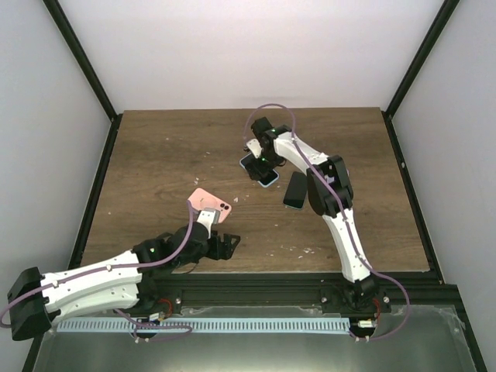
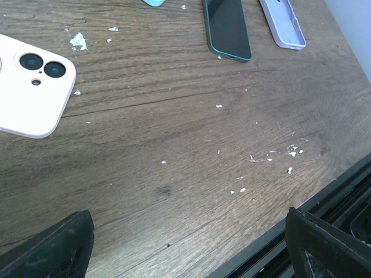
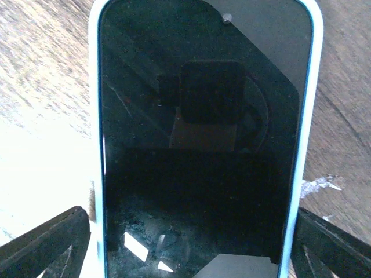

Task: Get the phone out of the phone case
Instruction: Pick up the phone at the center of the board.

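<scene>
A phone in a light blue case [image 3: 200, 145] lies screen up on the wooden table; it also shows in the top view [image 1: 264, 175]. My right gripper [image 3: 191, 243] is open right over it, with one finger on each long side of the case; I cannot tell if they touch it. In the top view the right gripper [image 1: 260, 161] is at the table's middle back. My left gripper [image 2: 188, 243] is open and empty over bare wood near the front edge [image 1: 225, 244]. A pink cased phone [image 2: 29, 87] lies camera side up to its left [image 1: 211, 204].
A dark green phone [image 2: 227, 29] lies screen up beside the right arm [image 1: 294, 190]. A lavender empty case [image 2: 282, 23] lies next to it. White crumbs [image 2: 290, 152] dot the wood. The black frame rail [image 2: 324, 202] runs along the front edge.
</scene>
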Robot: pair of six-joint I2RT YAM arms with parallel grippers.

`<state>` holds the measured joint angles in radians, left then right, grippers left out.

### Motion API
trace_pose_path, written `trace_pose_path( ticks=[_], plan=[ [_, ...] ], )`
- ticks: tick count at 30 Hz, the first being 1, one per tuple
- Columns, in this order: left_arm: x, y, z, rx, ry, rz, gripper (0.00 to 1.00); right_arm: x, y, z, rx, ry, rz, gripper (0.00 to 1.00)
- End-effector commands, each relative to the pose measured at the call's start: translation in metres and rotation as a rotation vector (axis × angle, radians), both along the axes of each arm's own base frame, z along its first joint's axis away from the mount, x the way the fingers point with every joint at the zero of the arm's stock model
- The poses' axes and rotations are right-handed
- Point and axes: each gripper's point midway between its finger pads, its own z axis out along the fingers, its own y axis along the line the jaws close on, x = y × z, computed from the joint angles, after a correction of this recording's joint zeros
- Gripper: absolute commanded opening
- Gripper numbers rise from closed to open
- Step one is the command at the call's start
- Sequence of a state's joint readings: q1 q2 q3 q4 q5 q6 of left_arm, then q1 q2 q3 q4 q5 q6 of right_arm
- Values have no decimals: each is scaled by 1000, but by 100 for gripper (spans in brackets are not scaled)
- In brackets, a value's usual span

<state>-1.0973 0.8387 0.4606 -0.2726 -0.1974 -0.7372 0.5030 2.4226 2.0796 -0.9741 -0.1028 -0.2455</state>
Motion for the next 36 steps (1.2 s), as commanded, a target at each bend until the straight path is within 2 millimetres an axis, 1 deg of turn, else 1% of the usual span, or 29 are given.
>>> trace_pose_path(
  ticks=[1,6,12,13,15,17,19,20,21,22,24,26,28,30,33,36],
  plan=[
    [2,3,0,-36,5,31,91,-52,-26,-70,-167,214,-1,91],
    [5,7,0,-29,7,64,89,-70,-30,-86,-222,258,30,87],
    [6,5,-3,-15,22,69,88,-81,-37,-98,-274,280,43,82],
    [6,5,-3,-15,24,70,87,-83,-39,-100,-284,283,46,78],
    [6,5,-4,-13,23,71,87,-87,-40,-103,-289,298,53,69],
    [8,6,-4,-15,19,82,87,-88,-40,-99,-285,300,55,62],
    [10,9,-4,-16,14,104,86,-88,-33,-87,-244,302,73,54],
    [12,10,-3,-18,7,117,86,-87,-29,-78,-215,295,77,52],
    [14,12,0,-17,-2,135,86,-85,-24,-66,-183,278,75,51],
    [17,14,2,-14,-11,156,86,-81,-17,-49,-135,246,76,50],
    [24,20,9,-6,-38,200,86,-81,-7,-19,-48,198,76,49],
    [31,24,15,-9,-59,236,86,-88,3,7,45,171,75,48],
    [39,27,18,-27,-54,268,85,-96,6,26,112,146,72,48],
    [47,30,15,-69,-19,301,80,-110,8,38,176,134,85,47],
    [61,27,15,-158,-1,325,77,-134,5,48,255,121,110,47],
    [74,15,22,-214,-21,326,74,-155,4,55,343,88,136,47]
  ],
)
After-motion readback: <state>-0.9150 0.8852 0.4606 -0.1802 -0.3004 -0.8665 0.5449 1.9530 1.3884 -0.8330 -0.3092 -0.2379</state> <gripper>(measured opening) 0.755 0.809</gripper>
